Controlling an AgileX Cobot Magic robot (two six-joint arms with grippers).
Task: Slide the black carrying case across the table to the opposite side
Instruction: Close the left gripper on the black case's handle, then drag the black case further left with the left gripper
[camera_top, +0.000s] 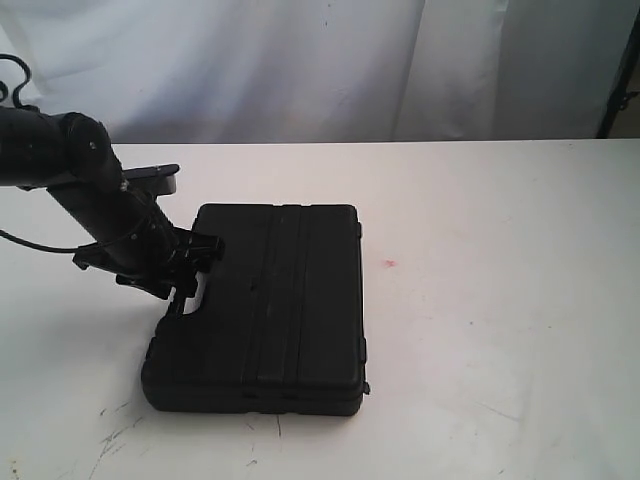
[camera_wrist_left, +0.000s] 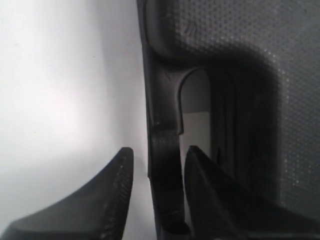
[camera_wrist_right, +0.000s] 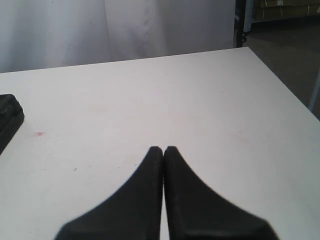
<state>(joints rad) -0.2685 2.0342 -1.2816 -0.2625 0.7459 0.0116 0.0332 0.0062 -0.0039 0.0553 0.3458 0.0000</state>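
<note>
Left wrist view: parted astride the handle (camera_wrist_left: 165, 200) of the case (camera_top: 265, 300), not yet pinching — close the left gripper (camera_wrist_left: 160, 150) squarely, push level across the table (camera_top: 500, 300); right gripper (camera_wrist_right: 163, 149) clenched, empty.

Open table (camera_top: 500, 300) right of the black case (camera_top: 280, 300); left hand (camera_wrist_left: 160, 150) astride its handle (camera_wrist_left: 162, 100).

— What kind of place is this?
— Looks like a robot lab: a bare white table (camera_top: 500, 300) with white cloth (camera_top: 250, 60) hung behind it.
— And the machine?
— A black arm (camera_top: 100, 200), trailing a cable (camera_top: 30, 245).
</note>
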